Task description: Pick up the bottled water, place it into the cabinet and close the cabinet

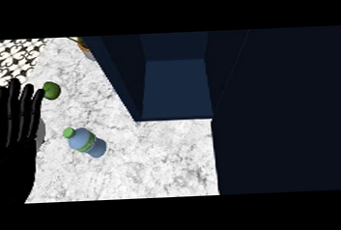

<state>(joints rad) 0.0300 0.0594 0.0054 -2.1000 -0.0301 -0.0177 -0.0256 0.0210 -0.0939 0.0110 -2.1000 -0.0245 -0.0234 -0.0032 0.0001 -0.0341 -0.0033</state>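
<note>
While your black left hand (15,119) is resting unclenched, fingers up, you are best aiming for the middle of the nearby green-capped blue plastic water bottle (87,143).

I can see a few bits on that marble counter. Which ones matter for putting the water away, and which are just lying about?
For the job:
- bottled water, on the counter
- dark blue cabinet, open
- left hand, open, resting at the left edge

Just lying about:
- green round thing beside the hand
- yellowish thing at the top, mostly hidden
</note>
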